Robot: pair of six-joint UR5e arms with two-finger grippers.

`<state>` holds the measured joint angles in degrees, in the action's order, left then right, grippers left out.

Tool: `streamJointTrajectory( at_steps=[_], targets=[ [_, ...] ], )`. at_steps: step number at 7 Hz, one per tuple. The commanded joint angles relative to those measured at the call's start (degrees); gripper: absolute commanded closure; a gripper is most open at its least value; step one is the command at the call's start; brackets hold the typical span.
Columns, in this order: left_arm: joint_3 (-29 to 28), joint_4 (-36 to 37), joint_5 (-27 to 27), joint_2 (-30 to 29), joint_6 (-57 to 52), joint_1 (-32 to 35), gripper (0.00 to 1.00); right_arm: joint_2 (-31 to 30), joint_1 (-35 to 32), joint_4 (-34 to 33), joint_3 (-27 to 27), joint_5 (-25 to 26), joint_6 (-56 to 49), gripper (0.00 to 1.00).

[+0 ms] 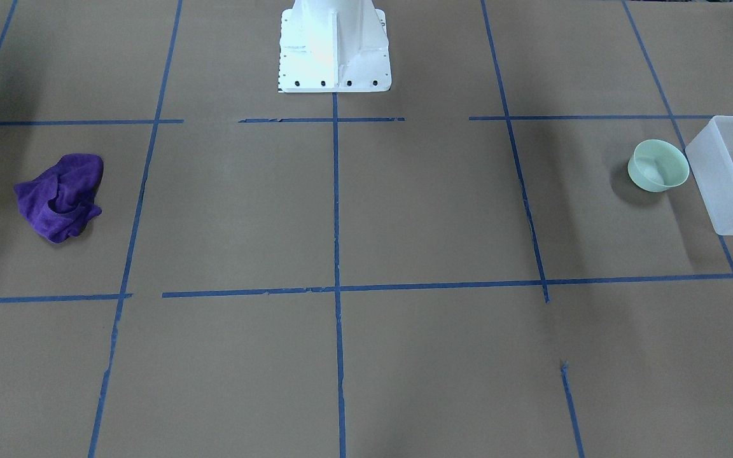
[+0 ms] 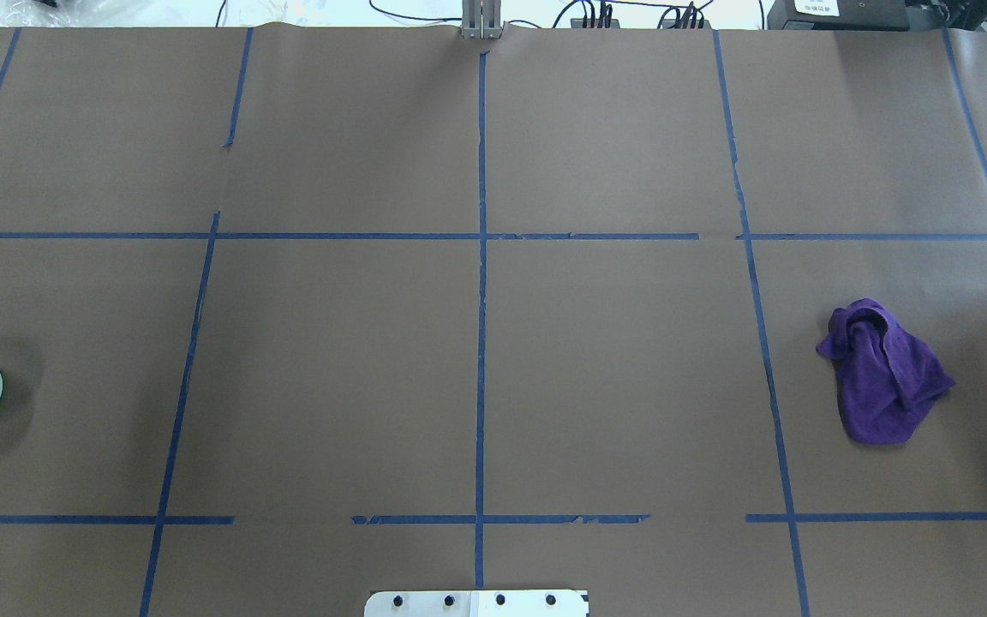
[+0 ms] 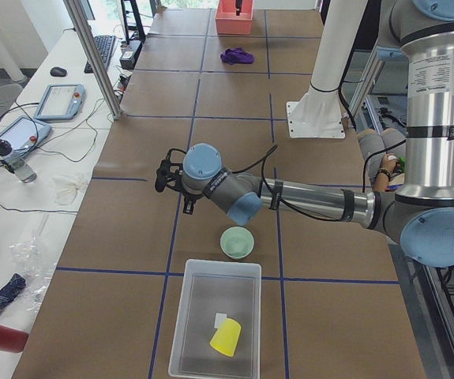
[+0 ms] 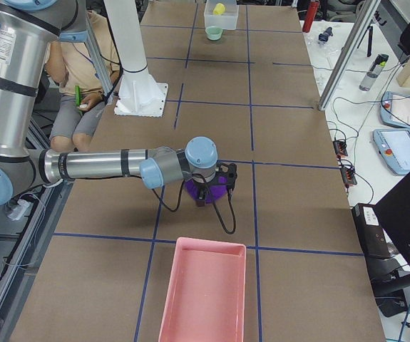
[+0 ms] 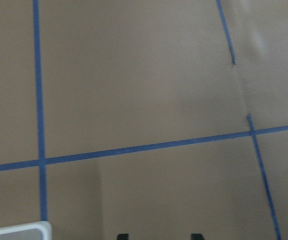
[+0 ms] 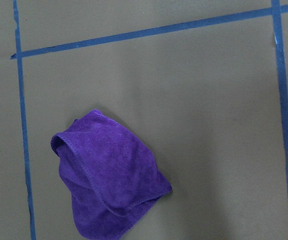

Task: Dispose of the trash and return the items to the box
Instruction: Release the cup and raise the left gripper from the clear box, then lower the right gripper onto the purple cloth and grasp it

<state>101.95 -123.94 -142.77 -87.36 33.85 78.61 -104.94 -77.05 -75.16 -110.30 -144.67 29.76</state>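
One item is in: the cup (image 3: 226,338), smooth yellow plastic, lies tipped inside the box (image 3: 215,264), which is frosted with sloping walls; the bowl (image 3: 236,242), mint and round, stands outside it, near the left gripper (image 5: 157,236), fingers apart and empty. Step judged: fetch bowl; next move needs a rim pinch. Right gripper (image 4: 215,192) hangs over the crumpled purple cloth (image 6: 108,175); it is fully open.
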Motion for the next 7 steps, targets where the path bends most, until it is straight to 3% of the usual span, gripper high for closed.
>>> streamJointTrajectory(
  at_steps=[1,2,3,5,6,7],
  targets=[
    [5.0,-0.5,8.8,-1.6,5.2,-9.1,0.29,7.4,11.3,0.1,-0.2,10.0,13.3,0.0],
    [5.2,-0.6,9.2,-2.2,5.3,-10.2,0.27,9.6,15.7,0.1,-0.1,15.0,16.4,0.0],
    [5.2,-0.6,9.2,-2.4,5.3,-10.3,0.27,9.7,20.0,6.0,1.0,19.1,18.4,0.0],
    [6.1,-0.7,9.2,-2.4,6.8,-10.2,0.27,9.7,25.1,20.0,8.9,22.2,23.0,0.0],
    [6.2,-0.7,9.2,-2.3,6.8,-10.1,0.27,9.8,27.0,20.7,11.7,23.4,23.0,0.06],
    [6.8,-0.7,9.2,-2.1,6.9,-10.1,0.27,8.7,26.8,20.8,9.2,22.7,23.0,0.99]
  ],
)
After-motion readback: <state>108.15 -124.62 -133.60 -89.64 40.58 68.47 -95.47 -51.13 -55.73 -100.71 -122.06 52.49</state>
